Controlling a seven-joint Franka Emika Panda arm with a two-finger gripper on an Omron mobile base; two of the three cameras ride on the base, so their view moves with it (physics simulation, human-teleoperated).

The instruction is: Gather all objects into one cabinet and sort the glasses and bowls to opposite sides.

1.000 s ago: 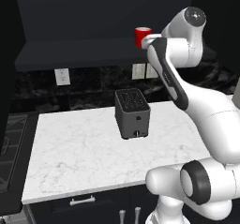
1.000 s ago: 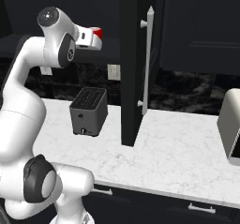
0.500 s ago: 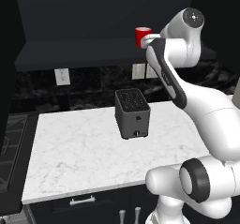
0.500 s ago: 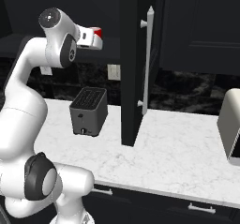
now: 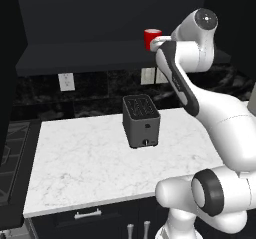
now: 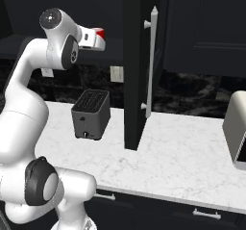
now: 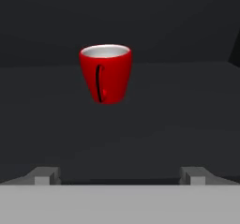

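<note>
The white marble tabletop (image 5: 80, 168) carries a dark grey two-slot toaster (image 5: 141, 121), and a black cabinet door with a long pale bar handle (image 6: 150, 63) stands open beside it. Higher up, the fingers (image 7: 41, 175) are set wide apart with nothing between them. Beyond them the glossy red mug with white inside (image 7: 106, 73) stands upright on the dark cabinet shelf (image 5: 80, 50), its handle towards the hand.

Hardly anything differs across the last second. In the left base view the arm's upper joint and wrist have drifted very slightly to the left, and no more of the red mug (image 5: 152, 38) on the cabinet shelf (image 5: 85, 50) shows beside the wrist. In the right base view the arm's pose shifts only marginally
</note>
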